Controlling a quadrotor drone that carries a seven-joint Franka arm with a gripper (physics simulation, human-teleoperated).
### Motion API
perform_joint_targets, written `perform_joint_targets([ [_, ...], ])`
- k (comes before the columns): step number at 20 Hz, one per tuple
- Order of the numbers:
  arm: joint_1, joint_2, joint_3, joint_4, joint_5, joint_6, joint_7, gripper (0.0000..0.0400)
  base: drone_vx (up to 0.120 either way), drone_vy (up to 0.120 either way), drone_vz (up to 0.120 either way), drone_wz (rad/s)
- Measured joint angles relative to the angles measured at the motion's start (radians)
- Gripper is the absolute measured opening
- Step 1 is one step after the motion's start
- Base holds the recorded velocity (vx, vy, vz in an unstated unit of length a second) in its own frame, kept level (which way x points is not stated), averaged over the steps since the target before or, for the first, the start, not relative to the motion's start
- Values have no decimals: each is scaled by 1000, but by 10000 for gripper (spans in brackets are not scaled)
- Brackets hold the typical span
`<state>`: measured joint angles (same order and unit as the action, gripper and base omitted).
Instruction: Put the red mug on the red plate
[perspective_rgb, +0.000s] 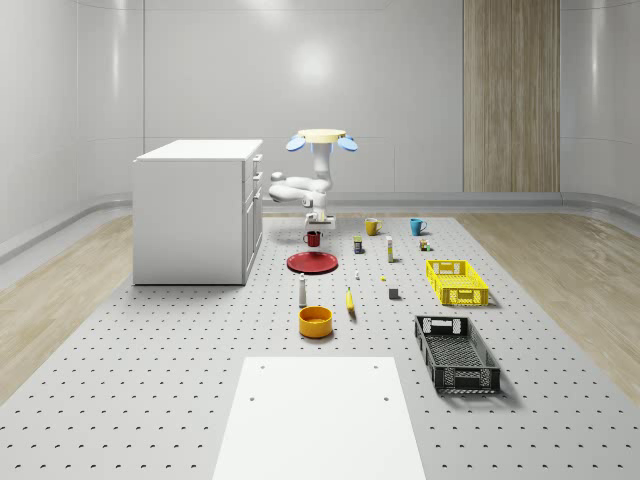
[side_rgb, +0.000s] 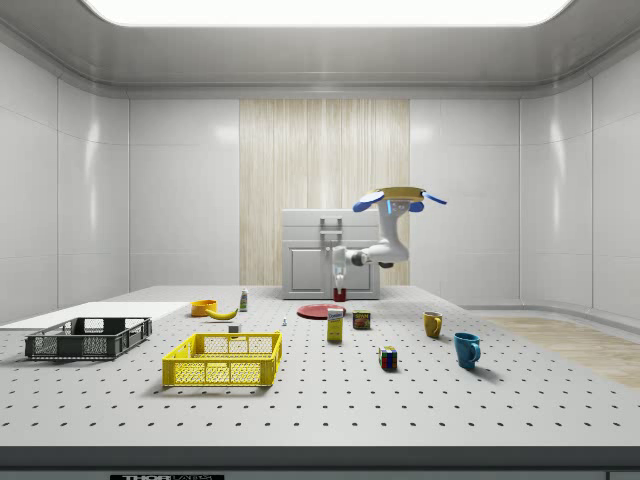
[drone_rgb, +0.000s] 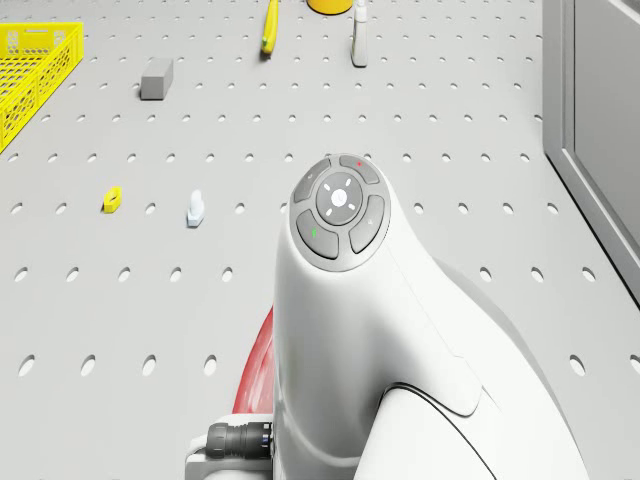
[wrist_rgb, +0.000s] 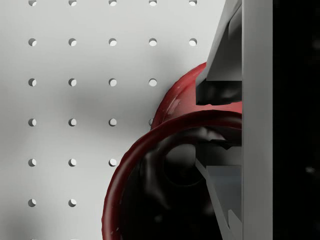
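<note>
Drone (perspective_rgb: 321, 138) hovering above perforated bench (perspective_rgb: 180, 350), beside white cabinet (perspective_rgb: 198, 210). Claw (perspective_rgb: 317, 224) hanging down, fingers (wrist_rgb: 220, 75) gripping rim of red mug (perspective_rgb: 313, 238). Mug lifted, sitting just above far edge of red plate (perspective_rgb: 314, 263) below claw.

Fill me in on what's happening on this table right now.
The drone hovers beside the white cabinet, its arm reaching down. The end effector grips the red mug by its rim, one finger inside and one outside, holding it in the air near the far edge of the red plate. The mug is not yet set down on the plate.
</note>
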<state>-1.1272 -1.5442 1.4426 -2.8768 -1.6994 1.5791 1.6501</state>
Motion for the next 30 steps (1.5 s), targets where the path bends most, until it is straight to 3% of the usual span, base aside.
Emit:
perform_joint_targets([
  [16,-2,-18,2,0,7,17,2,100,120,-10,0,0],
  [30,-24,-30,-157,29,-141,77,4,100,3,0,0,0],
])
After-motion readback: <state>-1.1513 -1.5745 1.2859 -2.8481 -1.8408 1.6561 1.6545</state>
